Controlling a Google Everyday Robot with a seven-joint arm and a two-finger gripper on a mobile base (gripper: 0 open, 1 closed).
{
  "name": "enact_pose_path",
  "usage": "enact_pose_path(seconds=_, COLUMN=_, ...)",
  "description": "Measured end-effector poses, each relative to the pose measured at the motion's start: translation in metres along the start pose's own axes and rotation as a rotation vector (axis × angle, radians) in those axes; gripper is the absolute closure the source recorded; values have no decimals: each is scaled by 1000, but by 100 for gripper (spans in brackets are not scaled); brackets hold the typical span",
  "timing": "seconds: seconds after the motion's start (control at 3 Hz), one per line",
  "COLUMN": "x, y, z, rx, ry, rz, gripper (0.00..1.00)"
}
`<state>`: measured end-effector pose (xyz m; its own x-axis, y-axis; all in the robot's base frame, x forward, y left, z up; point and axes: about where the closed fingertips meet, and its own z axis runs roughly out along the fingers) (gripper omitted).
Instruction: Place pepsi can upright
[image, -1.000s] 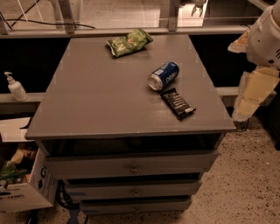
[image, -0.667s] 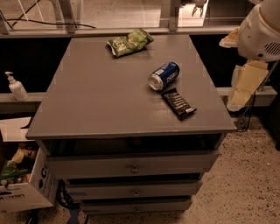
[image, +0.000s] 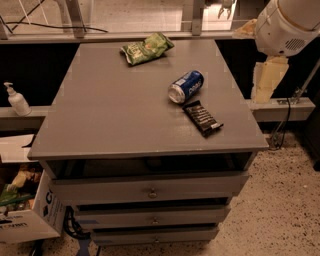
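Observation:
The pepsi can (image: 186, 86) is dark blue with white lettering and a silver end. It lies on its side on the right half of the grey table top (image: 110, 110), its silver end facing front-left. My gripper (image: 267, 79) shows as a cream-coloured part hanging under the white arm joint (image: 289, 26). It is off the table's right edge, to the right of the can and apart from it. It holds nothing that I can see.
A flat black snack bar wrapper (image: 202, 118) lies just in front of the can. A green crinkly snack bag (image: 146, 48) lies at the table's back edge. Drawers (image: 150, 190) sit below. A soap bottle (image: 16, 99) and a cardboard box (image: 22, 210) are at the left.
My arm and gripper have moved back and a little to the left beside the table's right edge. The can, wrapper and bag have not moved.

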<state>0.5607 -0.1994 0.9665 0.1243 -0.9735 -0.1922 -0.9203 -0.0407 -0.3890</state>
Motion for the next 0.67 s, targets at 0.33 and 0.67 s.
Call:
enact_pose_path(seconds=0.33, x=0, y=0, z=0, rx=0, ry=0, rz=0, gripper=0)
enact_pose_path(seconds=0.67, x=-5, y=-2, z=7, rx=-1, ry=5, rz=-66, gripper=0)
